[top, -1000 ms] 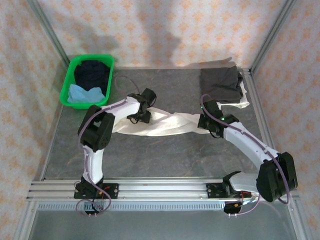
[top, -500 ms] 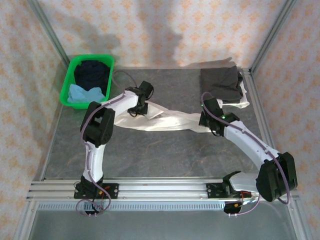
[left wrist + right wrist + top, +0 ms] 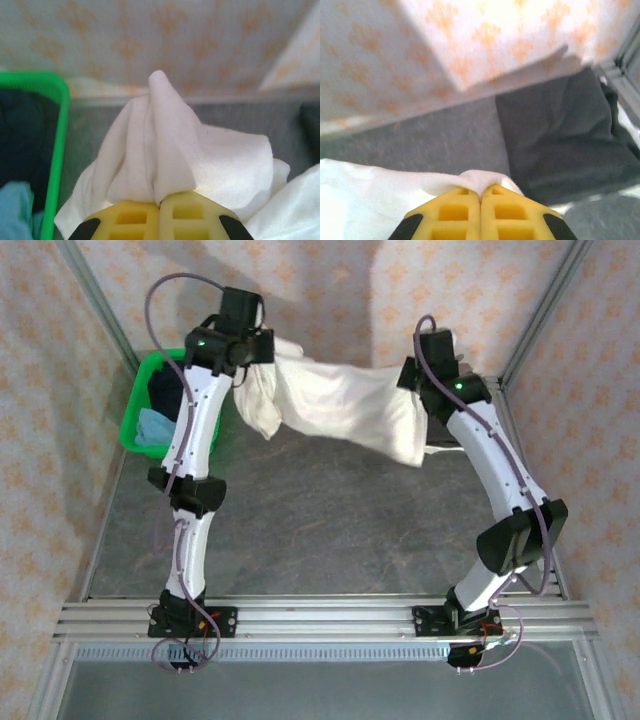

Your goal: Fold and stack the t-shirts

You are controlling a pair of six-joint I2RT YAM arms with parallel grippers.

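The large off-white t-shirt [image 3: 335,405] hangs stretched in the air between both raised arms, near the back wall. My left gripper [image 3: 255,348] is shut on one bunched end of it, and the cloth rises in a peak above the yellow fingers [image 3: 135,220]. My right gripper [image 3: 408,375] is shut on the other end, with a thin fold pinched at the tips [image 3: 480,191]. A folded dark grey t-shirt [image 3: 560,135] lies on the table below the right gripper. The dark navy t-shirt [image 3: 25,135] and the light blue one [image 3: 12,210] lie in the basket.
The green plastic basket [image 3: 133,415] stands at the back left corner, partly behind my left arm. Metal frame posts [image 3: 535,320] rise at the back corners, with patterned walls close behind the shirt. The grey tabletop [image 3: 340,530] spreads in front of the arms.
Both arms have risen from the table and swung toward the back wall, lifting the off-white t-shirt clear. The left gripper has closed on its end.
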